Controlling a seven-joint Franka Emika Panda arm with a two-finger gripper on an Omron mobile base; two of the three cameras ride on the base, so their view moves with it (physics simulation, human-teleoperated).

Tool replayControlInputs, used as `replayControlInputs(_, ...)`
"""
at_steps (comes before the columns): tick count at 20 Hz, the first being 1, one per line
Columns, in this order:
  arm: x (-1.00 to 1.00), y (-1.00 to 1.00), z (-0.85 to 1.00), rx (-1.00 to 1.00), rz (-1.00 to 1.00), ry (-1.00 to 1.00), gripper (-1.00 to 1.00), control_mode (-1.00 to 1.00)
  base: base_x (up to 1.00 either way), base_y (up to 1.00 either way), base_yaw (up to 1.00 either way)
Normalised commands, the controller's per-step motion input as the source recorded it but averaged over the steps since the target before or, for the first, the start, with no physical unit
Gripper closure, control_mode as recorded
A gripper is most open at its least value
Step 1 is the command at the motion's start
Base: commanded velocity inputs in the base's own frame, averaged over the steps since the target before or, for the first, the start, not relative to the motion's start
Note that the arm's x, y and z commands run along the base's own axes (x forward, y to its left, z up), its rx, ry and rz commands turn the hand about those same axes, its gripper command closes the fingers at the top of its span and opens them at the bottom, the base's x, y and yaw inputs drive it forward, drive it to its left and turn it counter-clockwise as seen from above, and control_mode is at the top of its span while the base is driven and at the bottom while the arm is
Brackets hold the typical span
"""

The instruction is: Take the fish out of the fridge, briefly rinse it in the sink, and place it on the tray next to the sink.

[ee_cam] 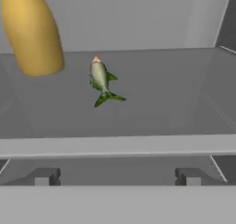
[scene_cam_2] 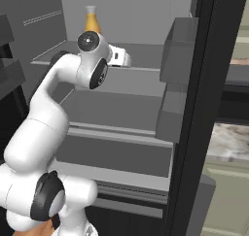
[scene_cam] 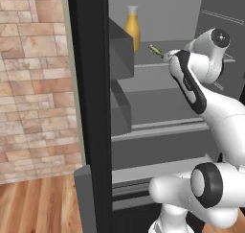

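No text, label, brand, number or sign can be read anywhere. The yellow bottle point(scene_cam: 133, 30) on the fridge point(scene_cam: 91, 107) shelf bears no label, and the fridge walls, shelves and door bins are plain grey.

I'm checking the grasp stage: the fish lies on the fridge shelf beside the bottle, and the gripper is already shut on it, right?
Not quite. In the hand view the fish lies free on the shelf beside the bottle; the gripper is open, short of it.
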Motion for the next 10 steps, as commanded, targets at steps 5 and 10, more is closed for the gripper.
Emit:
replayControlInputs(5,0.72,-0.08,0.0,0.01,0.0,0.03,-1.0,-1.0,0.0,0.0,0.0)
replayControlInputs(10,0.93,0.0,0.0,0.0,0.0,0.07,-1.0,-1.0,0.0,0.0,0.0)
